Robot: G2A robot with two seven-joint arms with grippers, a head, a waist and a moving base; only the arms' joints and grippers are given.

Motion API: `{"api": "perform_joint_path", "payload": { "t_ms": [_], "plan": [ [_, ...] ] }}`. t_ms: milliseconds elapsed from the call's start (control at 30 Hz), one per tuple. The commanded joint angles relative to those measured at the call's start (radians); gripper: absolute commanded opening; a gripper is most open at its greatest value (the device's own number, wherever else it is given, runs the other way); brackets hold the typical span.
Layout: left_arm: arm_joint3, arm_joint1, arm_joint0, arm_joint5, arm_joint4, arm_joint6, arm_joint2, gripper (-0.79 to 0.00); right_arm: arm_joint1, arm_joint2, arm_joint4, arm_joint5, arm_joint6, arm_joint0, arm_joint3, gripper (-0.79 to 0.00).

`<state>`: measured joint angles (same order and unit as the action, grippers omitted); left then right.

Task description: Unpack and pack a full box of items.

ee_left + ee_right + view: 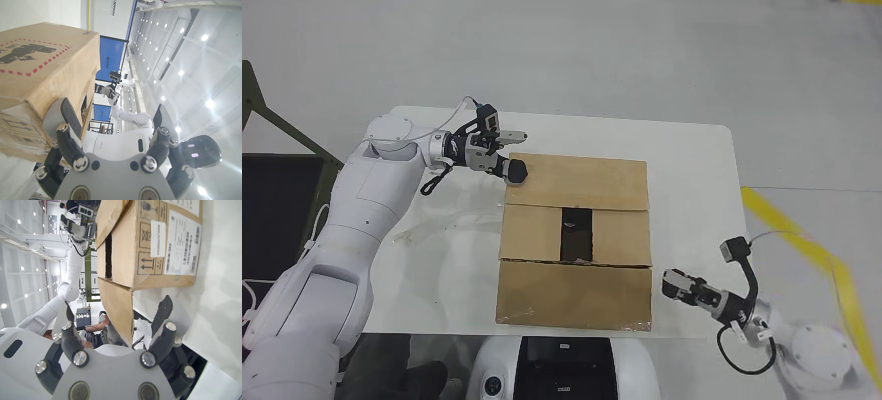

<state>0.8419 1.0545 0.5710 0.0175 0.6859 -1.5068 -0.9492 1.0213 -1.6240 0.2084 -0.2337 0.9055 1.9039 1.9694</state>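
**Cardboard box with flaps spread, an open gripper at two of its corners**

One box [617, 240] sits in the middle of the white table [692, 180]. Four flaps can be counted from the top view: the far and near ones lie folded outward. The two inner ones lie almost flat, with a dark gap between them. Two grippers are at work, and one clear plastic strip [437, 228] lies on the table left of the box.

The left wrist view shows a red dashed marking [36, 55] on a cardboard face, which the top view does not. The right wrist view shows the box's right wall with a large white label [182, 245] and a smaller one beside it.

The left gripper [516, 171] is at the far left corner of the box. Its fingers [70, 115] are spread wide and hold nothing. One pad lies right against the cardboard edge, though I cannot tell whether it touches.

The right gripper [672, 284] is just beside the right edge of the near flap. Its fingers [164, 309] are also wide apart and empty. The flap's edge lines up with the gap between them and is not clamped.
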Motion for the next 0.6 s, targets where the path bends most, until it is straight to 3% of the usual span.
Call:
{"api": "perform_joint_path", "payload": {
  "t_ms": [0, 267, 567],
  "plan": [
    [0.000, 0.000, 0.000, 0.000, 0.000, 0.000, 0.000, 0.000, 0.000, 0.015, 0.000, 0.010, 0.010, 0.001, -0.001, 0.000],
    [0.000, 0.000, 0.000, 0.000, 0.000, 0.000, 0.000, 0.000, 0.000, 0.090, -0.021, 0.044, 0.027, -0.004, 0.009, 0.000],
    [0.000, 0.000, 0.000, 0.000, 0.000, 0.000, 0.000, 0.000, -0.003, 0.103, 0.115, 0.060, 0.098, -0.007, 0.028, 0.000]
  ]
}}
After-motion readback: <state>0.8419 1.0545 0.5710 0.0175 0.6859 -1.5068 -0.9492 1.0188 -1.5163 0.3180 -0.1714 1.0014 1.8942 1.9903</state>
